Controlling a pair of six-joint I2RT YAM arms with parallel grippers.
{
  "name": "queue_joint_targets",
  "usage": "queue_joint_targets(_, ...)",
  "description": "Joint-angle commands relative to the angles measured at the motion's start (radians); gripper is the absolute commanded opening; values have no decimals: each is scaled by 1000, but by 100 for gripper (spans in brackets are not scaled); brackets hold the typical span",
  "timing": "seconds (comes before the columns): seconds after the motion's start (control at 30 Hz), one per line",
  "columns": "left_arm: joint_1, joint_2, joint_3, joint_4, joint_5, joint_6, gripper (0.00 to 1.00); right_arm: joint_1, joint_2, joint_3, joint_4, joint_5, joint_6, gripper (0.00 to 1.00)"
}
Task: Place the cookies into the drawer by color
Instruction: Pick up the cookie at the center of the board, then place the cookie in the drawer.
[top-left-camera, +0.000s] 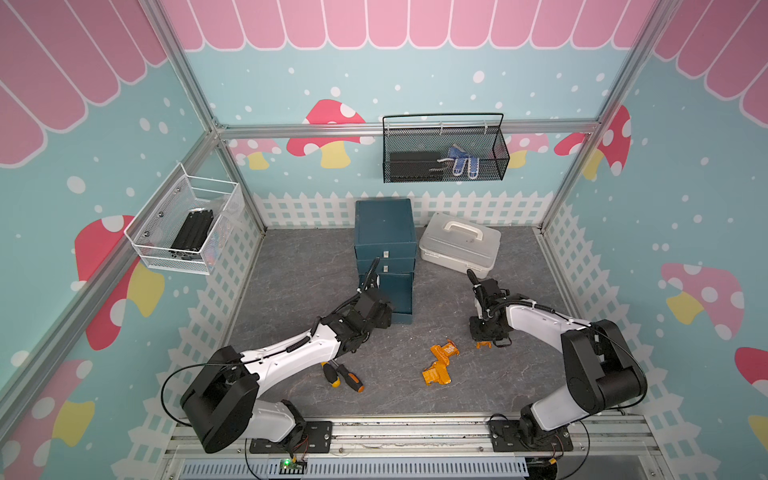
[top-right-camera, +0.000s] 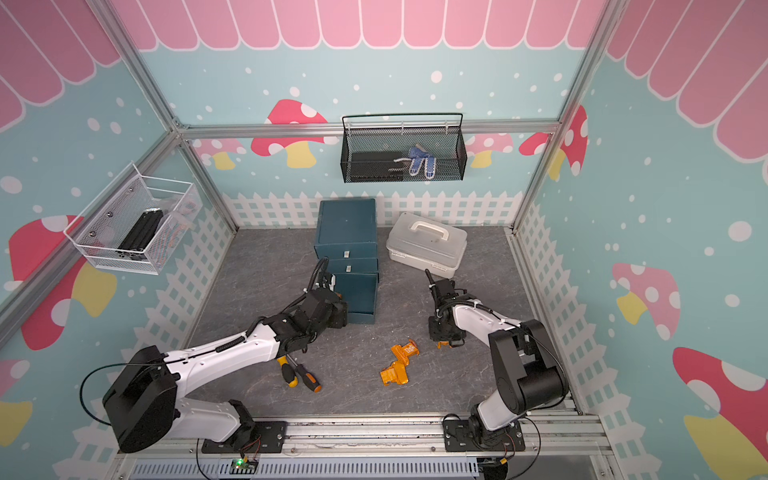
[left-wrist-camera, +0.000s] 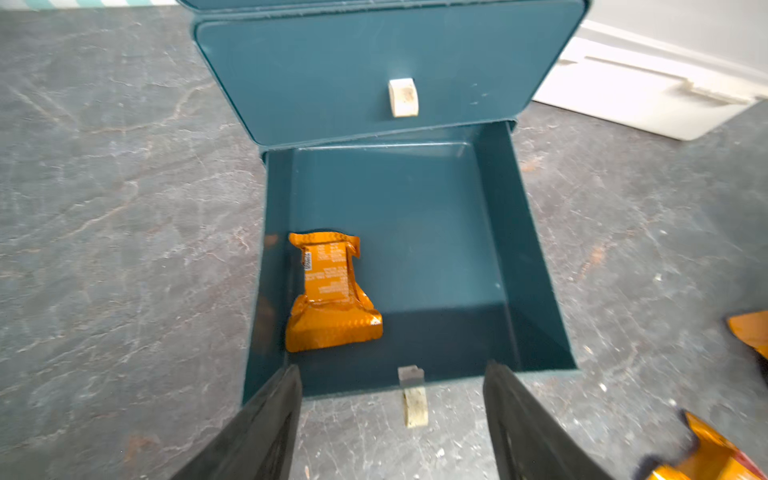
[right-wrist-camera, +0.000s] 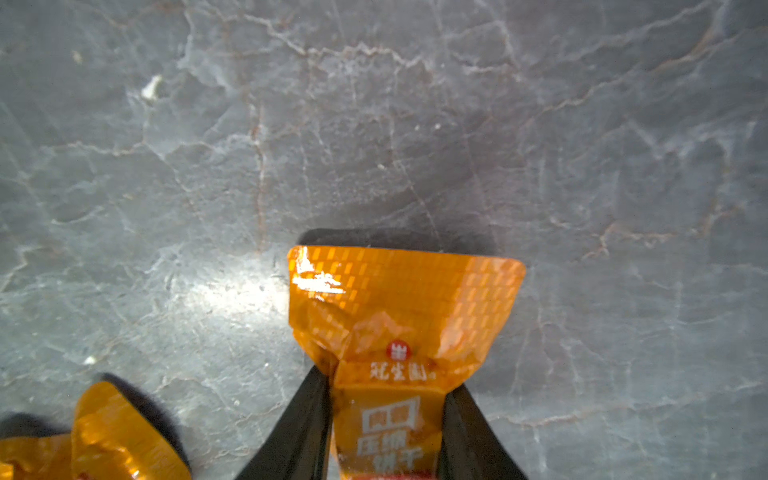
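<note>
The teal drawer (top-left-camera: 384, 232) cabinet stands at the back middle, its bottom drawer (left-wrist-camera: 498, 232) pulled out. One orange cookie (left-wrist-camera: 330, 291) lies inside it by a side wall. My left gripper (left-wrist-camera: 392, 374) hangs open just in front of that drawer's front edge, nothing between its fingers. My right gripper (right-wrist-camera: 388, 386) points down at the table, its jaws pressed on both sides of an orange cookie (right-wrist-camera: 403, 316). Two more orange cookies (top-left-camera: 446, 351) (top-left-camera: 436, 374) lie on the table between the arms. No green or black cookies show.
Two screwdrivers (top-left-camera: 343, 376) lie beside the left arm. A pale grey case (top-left-camera: 459, 245) with a white handle stands right of the cabinet. A black wire basket (top-left-camera: 444, 153) and a white one (top-left-camera: 187, 224) hang on the walls.
</note>
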Motion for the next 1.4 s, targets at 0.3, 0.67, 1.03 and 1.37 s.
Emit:
queue_joint_targets(0.3, 38, -198, -82, 45, 202, -49, 72, 216, -157, 249, -197, 51, 119, 38)
queue_joint_targets(0.67, 164, -302, -189, -67, 193, -90, 71, 393, 124, 623, -188, 75, 177, 38)
queue_joint_targets(1.03, 259, -242, -348, 262, 358, -50, 71, 461, 461, 859, -68, -14, 228, 38)
queue_joint_targets(1.37, 259, -118, -338, 344, 416, -20, 71, 467, 597, 956, -101, 88, 242, 40)
